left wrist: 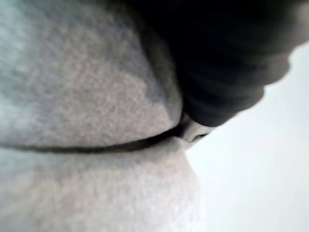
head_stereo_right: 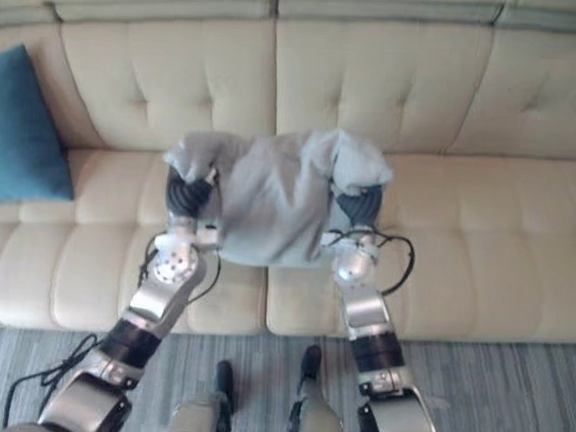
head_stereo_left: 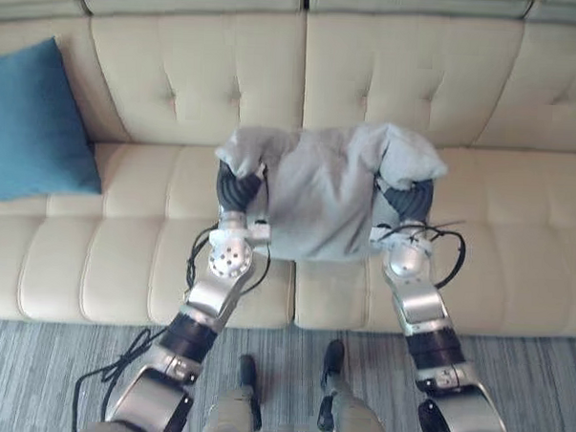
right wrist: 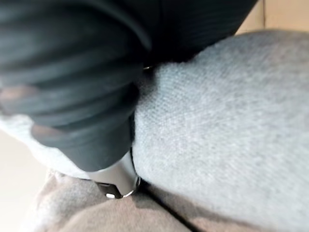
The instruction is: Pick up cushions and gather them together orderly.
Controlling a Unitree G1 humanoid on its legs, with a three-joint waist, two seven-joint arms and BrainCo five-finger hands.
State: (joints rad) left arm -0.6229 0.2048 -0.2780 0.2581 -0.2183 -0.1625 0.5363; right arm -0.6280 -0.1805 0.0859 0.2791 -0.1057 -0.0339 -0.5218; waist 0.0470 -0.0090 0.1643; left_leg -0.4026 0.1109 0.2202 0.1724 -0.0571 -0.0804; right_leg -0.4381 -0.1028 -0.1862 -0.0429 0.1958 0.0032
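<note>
Here the grey cushion (head_stereo_left: 322, 194) is squeezed between the left hand (head_stereo_left: 239, 187) and the right hand (head_stereo_left: 406, 199) at the middle of the sofa (head_stereo_left: 123, 266) seat. Their fingers are closed or nearly closed. This looks like the carrying step. Next, it likely needs to be let go at the middle of the sofa.

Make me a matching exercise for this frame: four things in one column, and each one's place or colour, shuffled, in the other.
Things:
1. grey cushion
2. blue cushion
3. sofa
4. carpet

Place or colour:
A. leaning on the backrest at the robot's far left
B. between the left robot hand and the right robot hand
C. grey, in front of the sofa
D. cream, tufted

Pairs: 1-B, 2-A, 3-D, 4-C
</note>
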